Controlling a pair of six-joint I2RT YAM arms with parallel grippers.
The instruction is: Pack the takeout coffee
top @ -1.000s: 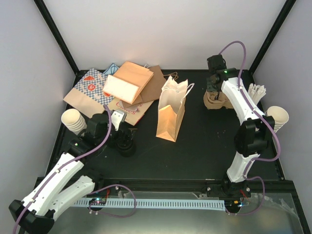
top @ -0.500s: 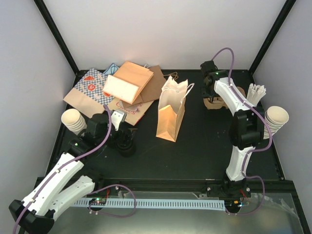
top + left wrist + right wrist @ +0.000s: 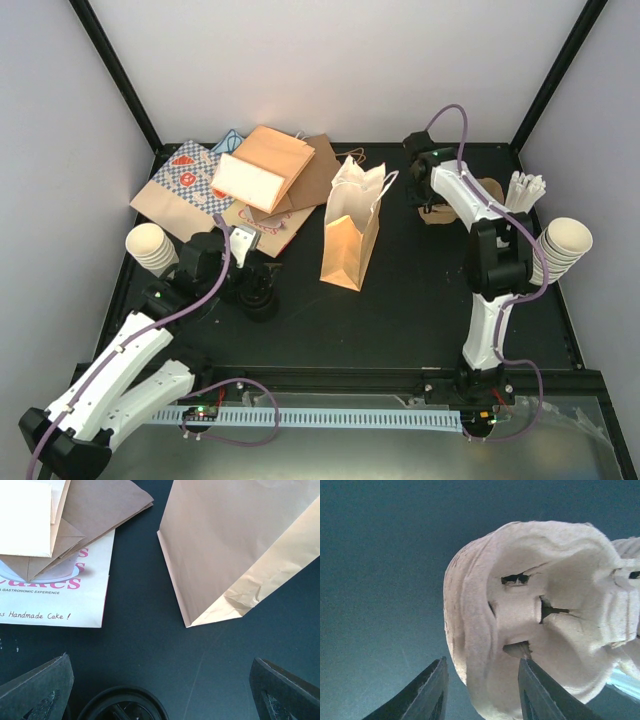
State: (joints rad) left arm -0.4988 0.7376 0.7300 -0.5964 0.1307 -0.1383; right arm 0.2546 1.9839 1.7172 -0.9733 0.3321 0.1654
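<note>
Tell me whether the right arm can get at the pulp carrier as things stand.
Probably yes: the right gripper hangs open astride the rim of the pulp carrier, nothing between.

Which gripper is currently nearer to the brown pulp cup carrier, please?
Right. The right gripper is at the carrier, fingers on either side of its edge. The left gripper hovers over a black lid far across the table, beyond the paper bag.

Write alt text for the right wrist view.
A pale pulp cup carrier, close up, fills the right of the frame against the dark table. The right gripper stands open at the bottom, the carrier's rim between its two dark fingers, clear of one.
</note>
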